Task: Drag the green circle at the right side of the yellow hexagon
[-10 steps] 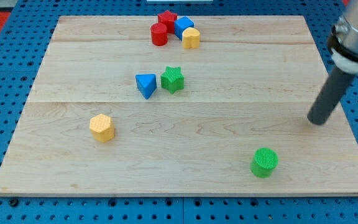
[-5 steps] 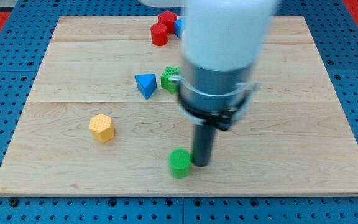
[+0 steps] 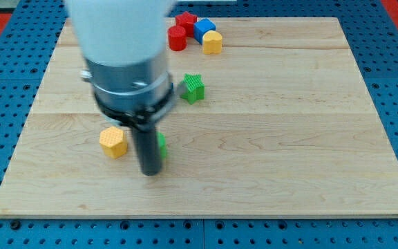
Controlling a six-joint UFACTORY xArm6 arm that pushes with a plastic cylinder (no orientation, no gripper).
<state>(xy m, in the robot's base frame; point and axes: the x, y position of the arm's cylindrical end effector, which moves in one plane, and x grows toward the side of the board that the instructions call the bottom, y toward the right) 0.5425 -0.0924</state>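
The yellow hexagon (image 3: pixel 113 141) lies at the left of the wooden board (image 3: pixel 289 138). The green circle (image 3: pixel 162 146) sits just to its right, mostly hidden behind my rod; only a green sliver shows. My tip (image 3: pixel 150 172) rests on the board right in front of the green circle, a little to the right of and below the yellow hexagon. The arm's body covers the board above them.
A green star (image 3: pixel 193 88) lies near the board's middle. At the view's top are a red star (image 3: pixel 186 19), a red cylinder (image 3: pixel 177 39), a blue block (image 3: pixel 204 29) and a yellow block (image 3: pixel 213 42). The blue triangle seen earlier is hidden behind the arm.
My tip swept from the right edge leftward across the board's lower part. The green circle slid with it from the lower right to just right of the yellow hexagon.
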